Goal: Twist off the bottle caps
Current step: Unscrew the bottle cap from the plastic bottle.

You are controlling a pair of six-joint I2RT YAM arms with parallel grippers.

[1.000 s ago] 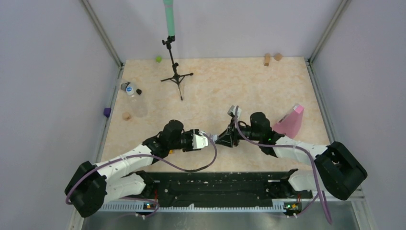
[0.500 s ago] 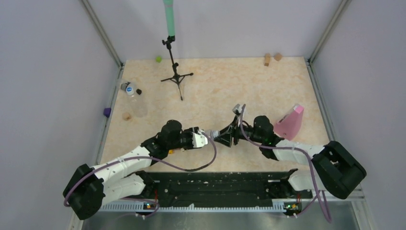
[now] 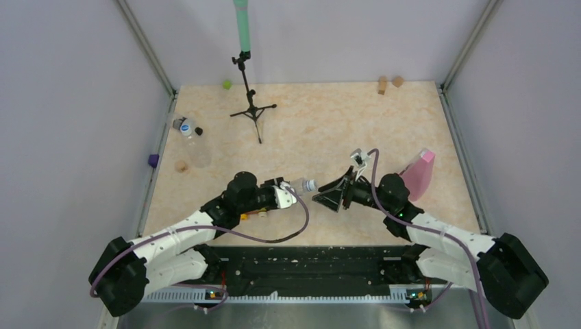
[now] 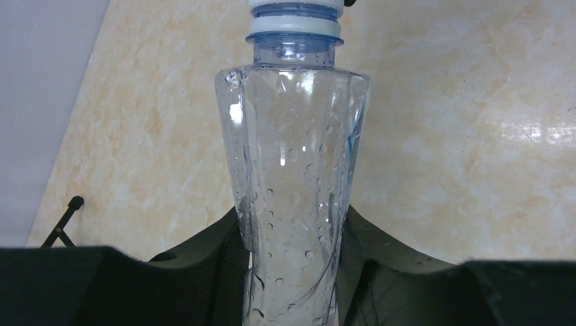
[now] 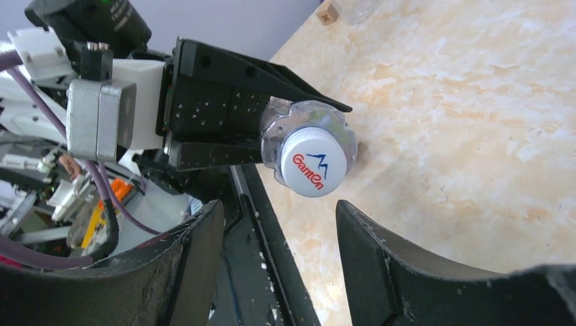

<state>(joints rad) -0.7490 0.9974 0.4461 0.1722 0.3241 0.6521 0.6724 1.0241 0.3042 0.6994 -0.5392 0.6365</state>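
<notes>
The left gripper (image 4: 292, 272) is pinched on the clear bottle (image 4: 292, 170). In the left wrist cam its two dark fingers (image 4: 224, 272) press the lower body from both sides, and the neck points away from the wrist. Small drops sit on the bottle wall. The white cap (image 5: 311, 163), w/ red and blue print on top, sits on the neck above a white ring. In the top cam this bottle is held approx. horizontal over the table (image 3: 329, 130), near the front edge, cap end toward the right arm.

The right gripper (image 5: 278, 224) is spread and holds nothing. Its two black fingers (image 5: 197, 258) stand well apart, w/ the cap in front of the gap and touching neither of them.

Farther out, a pink wedge (image 3: 416, 175) lies just behind the right arm. Near the left edge a second bottle (image 3: 197, 152) stands upright, w/ a blue-white cap (image 3: 183, 126) and a black cap (image 3: 199, 131) behind it; details there are too small to tell. A black tripod stand (image 3: 252, 110) is at the back, a green block (image 3: 226, 85) beside it, two tan blocks (image 3: 382, 85) in the far right corner, and a purple block (image 3: 153, 160) at the left rail.
</notes>
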